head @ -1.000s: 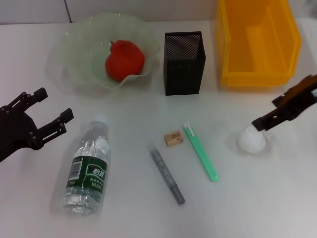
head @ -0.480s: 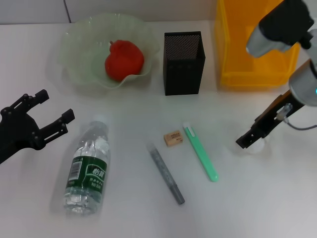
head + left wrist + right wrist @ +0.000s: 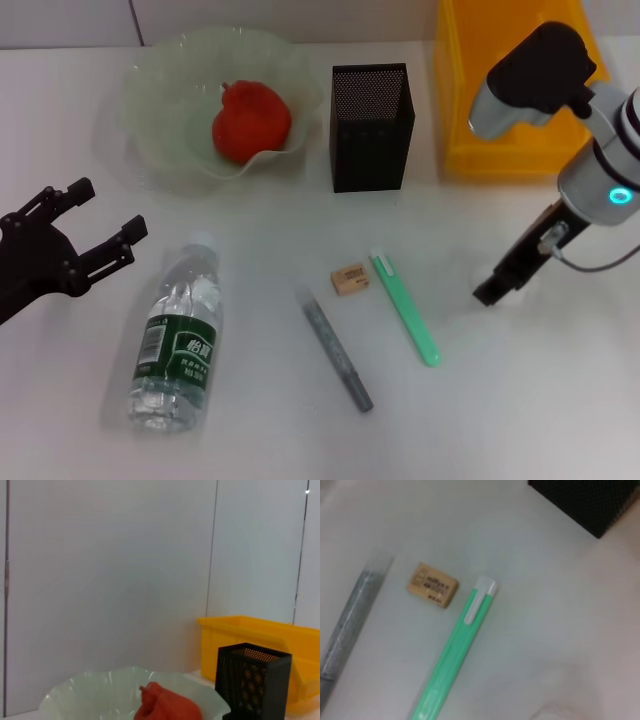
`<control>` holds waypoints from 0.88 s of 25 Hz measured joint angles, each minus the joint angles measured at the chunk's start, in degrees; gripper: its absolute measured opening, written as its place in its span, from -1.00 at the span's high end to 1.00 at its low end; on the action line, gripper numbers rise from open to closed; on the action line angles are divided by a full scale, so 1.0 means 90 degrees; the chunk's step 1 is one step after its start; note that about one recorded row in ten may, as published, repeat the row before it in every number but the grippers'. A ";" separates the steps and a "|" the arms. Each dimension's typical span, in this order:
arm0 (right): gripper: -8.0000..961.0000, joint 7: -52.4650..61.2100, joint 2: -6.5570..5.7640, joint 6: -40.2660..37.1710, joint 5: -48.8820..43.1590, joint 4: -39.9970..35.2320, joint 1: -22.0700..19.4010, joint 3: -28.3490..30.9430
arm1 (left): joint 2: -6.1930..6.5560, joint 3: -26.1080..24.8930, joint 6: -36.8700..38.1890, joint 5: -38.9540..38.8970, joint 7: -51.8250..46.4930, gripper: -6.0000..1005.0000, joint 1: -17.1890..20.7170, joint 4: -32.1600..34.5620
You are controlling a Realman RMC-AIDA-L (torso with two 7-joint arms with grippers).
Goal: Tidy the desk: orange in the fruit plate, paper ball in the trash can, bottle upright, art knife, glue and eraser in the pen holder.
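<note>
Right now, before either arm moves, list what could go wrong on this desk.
1. The bottle lies on its side beside the left gripper, whose jaws are open; a glancing contact could roll it toward the glue.
2. The eraser sits almost against the art knife; grasping one may shove the other.
3. The paper ball only partly shows; if it stays partly hidden under the right gripper, the hold cannot be confirmed.

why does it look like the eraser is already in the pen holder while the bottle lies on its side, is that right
Not quite. The eraser is on the desk, beside the green art knife and well in front of the pen holder, as the head view shows. The bottle does lie on its side.
</note>
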 joint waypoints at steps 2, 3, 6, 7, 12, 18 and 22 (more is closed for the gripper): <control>-0.62 0.0057 -0.0002 -0.0042 -0.0024 -0.0177 -0.0009 0.0044 | 0.0000 0.0000 -0.0049 -0.0001 0.0000 -0.64 -0.0006 -0.0004; -0.62 0.0106 -0.0014 -0.0179 -0.0027 -0.0587 -0.0042 0.0174 | 0.0001 -0.0001 -0.0062 -0.0001 0.0001 -0.63 -0.0010 -0.0004; -0.34 0.0136 -0.0032 -0.0484 -0.0143 -0.1412 -0.0056 0.0763 | 0.0001 0.0000 -0.0060 -0.0001 0.0001 -0.63 -0.0026 0.0003; -0.25 0.0137 -0.0033 -0.0541 -0.0236 -0.1756 -0.0030 0.1048 | 0.0001 0.0000 -0.0060 -0.0001 0.0001 -0.63 -0.0026 0.0003; -0.12 0.0128 -0.0091 -0.0115 -0.0505 -0.2392 0.0220 0.2025 | 0.0000 0.0000 -0.0050 0.0000 0.0001 -0.62 -0.0102 0.0007; -0.14 0.0061 -0.0394 0.1403 -0.0563 -0.0923 0.0698 0.2246 | 0.0001 0.0001 0.0126 -0.0002 0.0000 -0.61 -0.0102 0.0009; -0.18 0.0014 -0.0390 0.2353 -0.0811 0.0313 0.0957 0.2262 | 0.0002 0.0010 0.0286 -0.0006 -0.0047 -0.61 -0.0097 0.0015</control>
